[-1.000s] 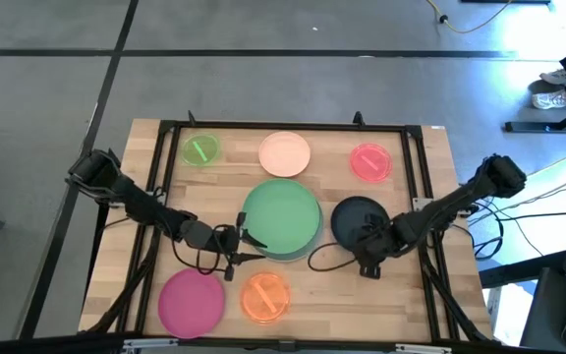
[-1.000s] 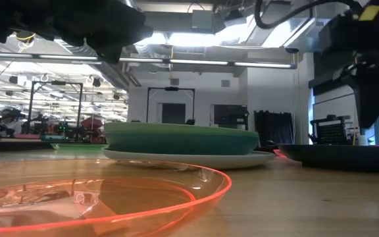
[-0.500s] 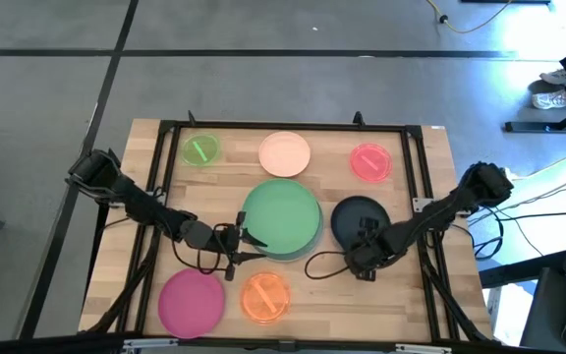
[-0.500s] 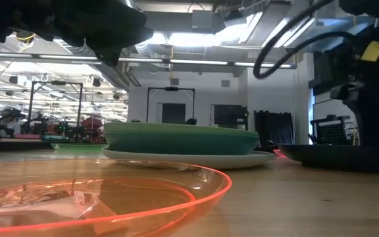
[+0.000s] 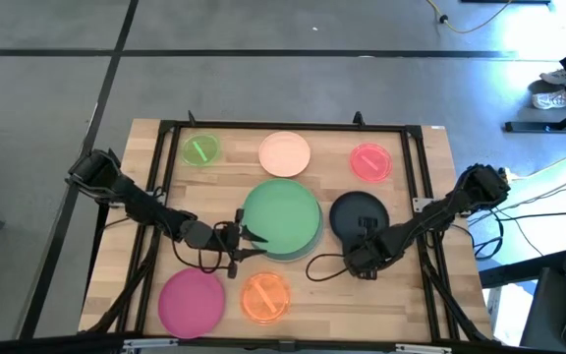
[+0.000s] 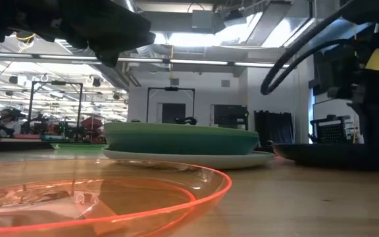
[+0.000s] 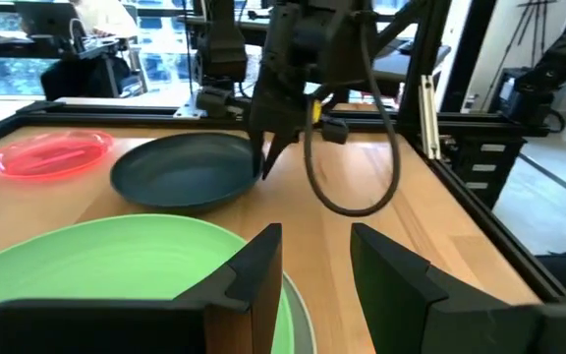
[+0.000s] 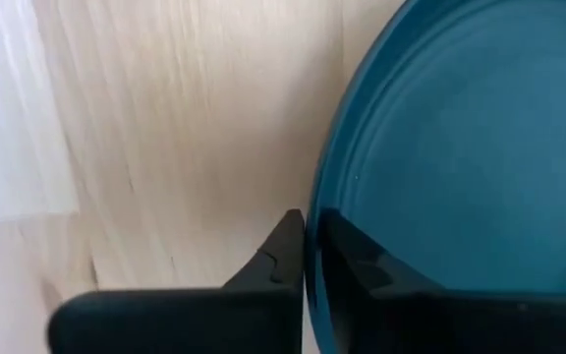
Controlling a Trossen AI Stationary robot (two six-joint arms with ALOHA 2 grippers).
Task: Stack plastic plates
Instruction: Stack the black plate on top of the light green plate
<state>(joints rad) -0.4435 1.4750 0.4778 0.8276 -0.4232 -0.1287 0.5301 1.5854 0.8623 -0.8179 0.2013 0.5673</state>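
A dark teal plate (image 5: 357,214) lies right of centre, with my right gripper (image 5: 366,258) shut on its near rim. At the centre a large green plate (image 5: 281,218) sits on a pale plate (image 6: 189,158). My left gripper (image 5: 248,239) hangs open above the table by the green plate's near-left rim, touching nothing. Around them lie single plates: lime green (image 5: 199,149), peach (image 5: 284,153), pink-red (image 5: 369,162), magenta (image 5: 191,300) and translucent orange (image 5: 264,297). My right gripper pinches the dark teal plate's near rim (image 8: 314,211) between its two fingers (image 8: 281,258), one outside the plate and one inside it. The fingers come from above, pointing down. The plate's far part (image 6: 321,155) lies low on the table.
A black metal frame (image 5: 283,126) runs round the tabletop. A black cable (image 5: 324,262) loops in the air above the wood between the green stack and the right gripper. Bare wood shows along the near right edge.
My right gripper has come down and a little toward the table's left onto the dark teal plate's near rim and shut on it. The plate has stayed where it was. The left gripper has kept still.
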